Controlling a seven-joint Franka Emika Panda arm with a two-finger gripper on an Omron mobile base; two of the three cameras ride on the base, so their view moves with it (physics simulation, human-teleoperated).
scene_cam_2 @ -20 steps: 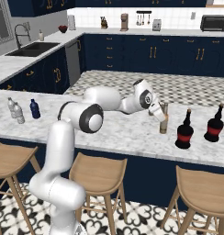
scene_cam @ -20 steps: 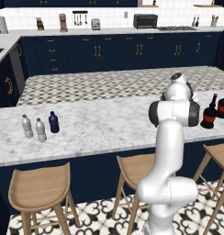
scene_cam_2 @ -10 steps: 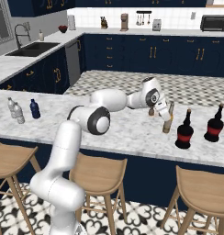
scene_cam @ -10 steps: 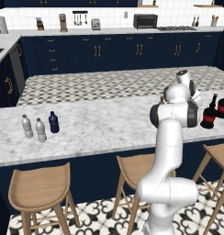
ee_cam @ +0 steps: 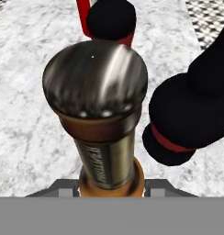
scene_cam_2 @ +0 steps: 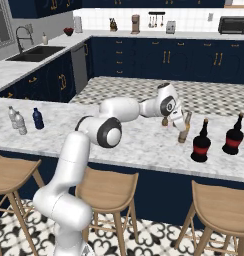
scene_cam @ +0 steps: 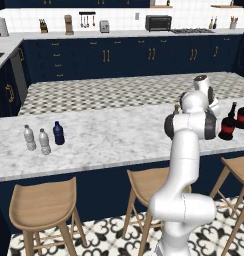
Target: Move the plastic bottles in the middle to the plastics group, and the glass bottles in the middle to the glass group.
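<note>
Currently we hold the amber bottle [ee_cam: 101,124] in narrowed jaws, centre frame; risk: it clips the black bottles [ee_cam: 192,119] crowding just right, toppling them.

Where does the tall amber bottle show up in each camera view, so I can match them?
Left base view: amber bottle, hidden behind the arm's white upper link, right of centre.
Right base view: right of centre at the gripper, left of the nearer black bottle.
Hand view: centre, seen cap-first.
Shared landmark: that red-banded black bottle beside it.
</note>
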